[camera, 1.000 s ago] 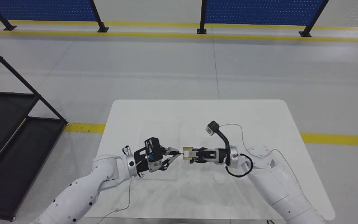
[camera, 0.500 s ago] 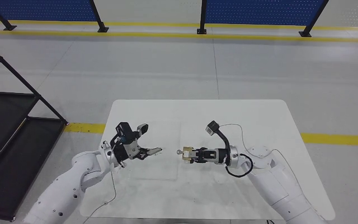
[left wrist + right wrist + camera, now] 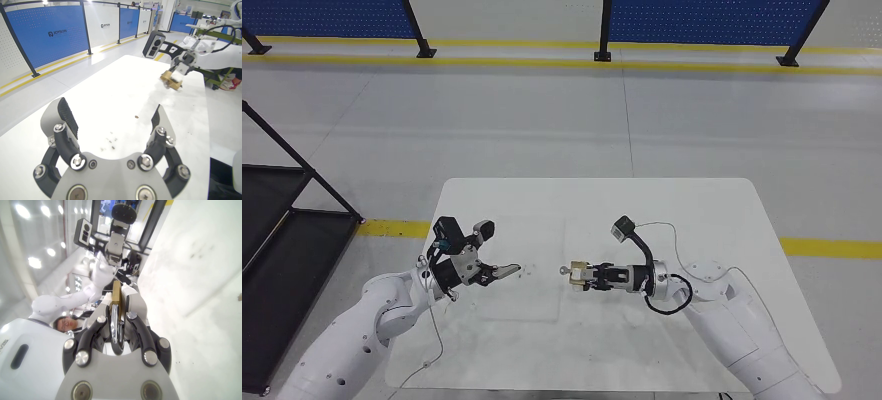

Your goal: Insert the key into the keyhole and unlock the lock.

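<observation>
left hand (image 3: 504, 271) backs off from lock (image 3: 579, 273), wide, empty | right hand (image 3: 589, 275) clamps lock over table (image 3: 692, 210) | key (image 3: 563, 269) looks left in lock | insert likely done, unlock unconfirmed

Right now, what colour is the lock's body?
The lock is brass gold; the left wrist view shows it best.

Open desk (image 3: 542, 300) lies between my left gripper (image 3: 506, 270), jaws spread, and the padlock (image 3: 578, 271) in my right gripper (image 3: 590, 275).
</observation>
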Robot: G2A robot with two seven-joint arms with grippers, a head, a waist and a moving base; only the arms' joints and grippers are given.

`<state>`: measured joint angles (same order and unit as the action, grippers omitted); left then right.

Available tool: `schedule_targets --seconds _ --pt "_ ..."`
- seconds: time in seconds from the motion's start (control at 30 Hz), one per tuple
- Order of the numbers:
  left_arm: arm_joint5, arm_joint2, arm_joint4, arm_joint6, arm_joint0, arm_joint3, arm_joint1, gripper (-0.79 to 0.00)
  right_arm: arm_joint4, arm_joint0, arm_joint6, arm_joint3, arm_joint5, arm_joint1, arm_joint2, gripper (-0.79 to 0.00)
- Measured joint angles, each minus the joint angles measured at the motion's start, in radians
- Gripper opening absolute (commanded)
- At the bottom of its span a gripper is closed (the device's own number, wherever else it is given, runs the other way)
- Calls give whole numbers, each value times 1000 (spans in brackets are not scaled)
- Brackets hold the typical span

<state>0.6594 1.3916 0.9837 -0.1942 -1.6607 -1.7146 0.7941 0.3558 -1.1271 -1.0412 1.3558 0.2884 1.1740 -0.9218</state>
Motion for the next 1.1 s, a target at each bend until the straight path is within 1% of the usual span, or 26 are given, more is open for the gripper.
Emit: schedule_targets --seconds 0.1,0.3,0.4,0.5,0.7,1.1 --pt "0 0 0 0 0 0 0 0 -65 13 40 -11 -122 -8 -14 -785" --pt "0 0 0 0 0 0 0 0 -251 20 91 42 -327 -26 -28 -785" --pt "0 0 0 0 0 0 0 0 -317 22 95 55 -394 -30 -21 -785" --pt "0 0 0 0 0 0 0 0 -363 31 84 52 -430 -31 -6 -785" --pt "0 0 0 0 0 0 0 0 -427 54 78 16 -468 -28 22 -785" --pt "0 0 0 0 0 0 0 0 -499 71 104 -29 -497 -22 53 -785"
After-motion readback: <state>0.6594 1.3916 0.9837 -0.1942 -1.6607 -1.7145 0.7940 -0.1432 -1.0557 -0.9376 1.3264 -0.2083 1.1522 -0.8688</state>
